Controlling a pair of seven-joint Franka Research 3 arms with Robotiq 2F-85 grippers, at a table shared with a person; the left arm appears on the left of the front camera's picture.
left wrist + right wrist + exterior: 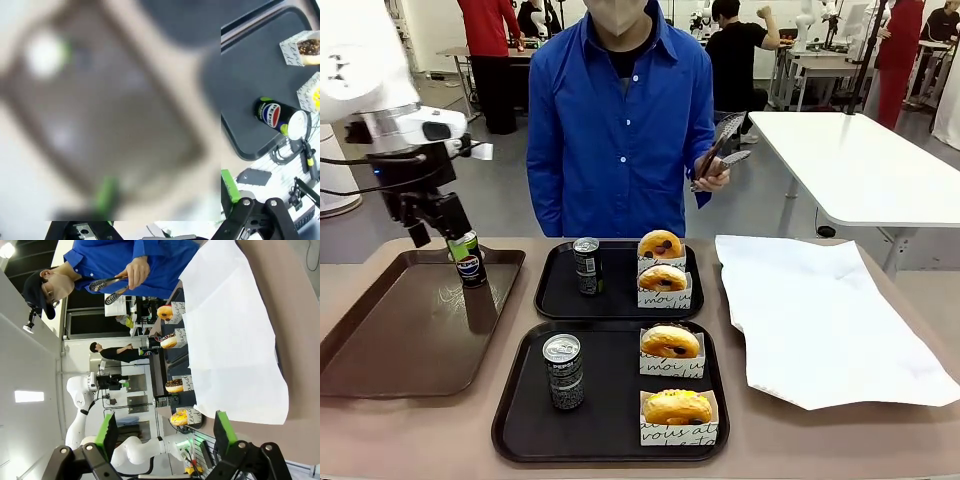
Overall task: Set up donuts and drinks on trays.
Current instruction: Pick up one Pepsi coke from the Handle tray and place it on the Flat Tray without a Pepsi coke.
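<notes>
The left gripper [460, 243] was open above the Pepsi can [469, 260], which stood on the brown tray [380, 345] at the tabletop's left edge. The right gripper's [165, 432] jaws stood released. Each black tray [520, 420] carried a drink [563, 371] and two donuts [670, 342], well apart from both grippers. White paper [820, 320] lay right.

Front view faces the person [620, 110] across trays [610, 425]; the left wrist view looks down, the right one sideways.
</notes>
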